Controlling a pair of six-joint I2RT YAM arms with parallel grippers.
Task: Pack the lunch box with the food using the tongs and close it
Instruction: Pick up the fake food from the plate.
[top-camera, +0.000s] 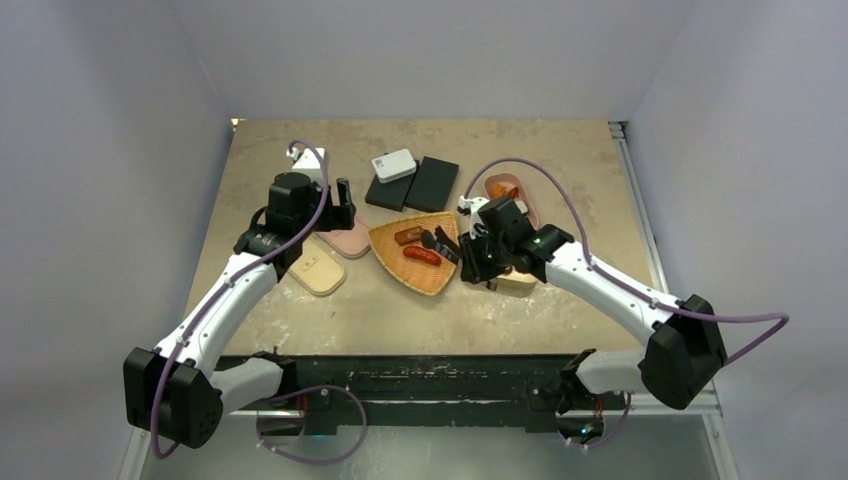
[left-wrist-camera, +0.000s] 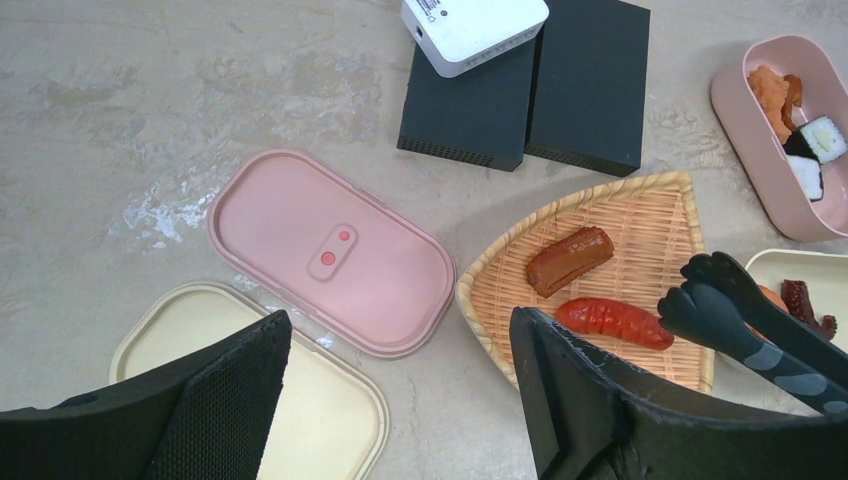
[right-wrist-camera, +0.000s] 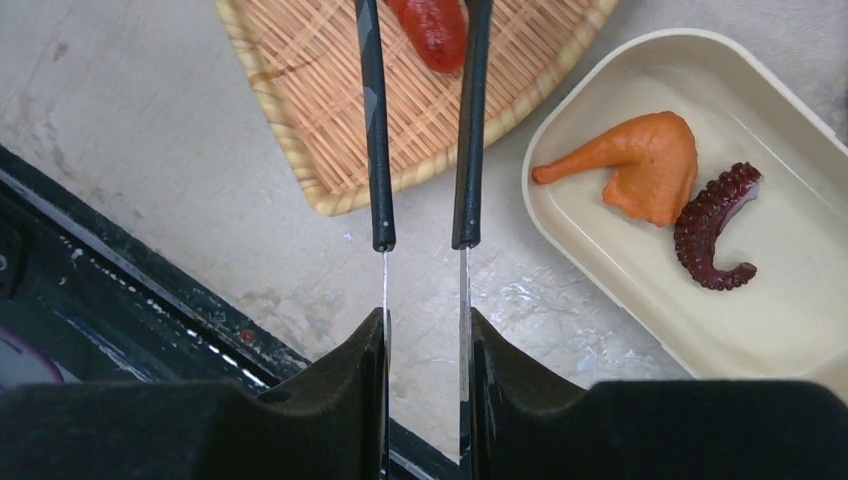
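The right end effector (right-wrist-camera: 423, 330) was seen clamped on the tongs (right-wrist-camera: 376, 150), its two fingers pressed against the thin silvery arms so that the pair was held squeezed but not fully shut. The black ends were reached out over the orange wicker tray (right-wrist-camera: 300, 120), and the red sausage piece (right-wrist-camera: 432, 30) was bracketed between them. Whether the tips were touching that piece could not be told, since they ran off the top of the right wrist view; from the left wrist they appeared to sit just beside its end.

A brown sausage piece (left-wrist-camera: 570, 262) was lying near it on the same tray. Just beside the tray, the cream box (right-wrist-camera: 790, 300) was already loaded with an orange piece (right-wrist-camera: 650, 165) and a dark tentacle (right-wrist-camera: 715, 225); the pink box (left-wrist-camera: 760, 150) farther back was carrying more food.

The left end effector (left-wrist-camera: 398, 325) was held wide open and empty above the pink lid (left-wrist-camera: 330, 250) and the cream lid (left-wrist-camera: 330, 420), both flat on the worktop (left-wrist-camera: 120, 120).

The step in hand was judged to be the pick of the red piece. A firmer squeeze would be called for next, then a lift and a short carry to a box. Lids were not yet fitted.
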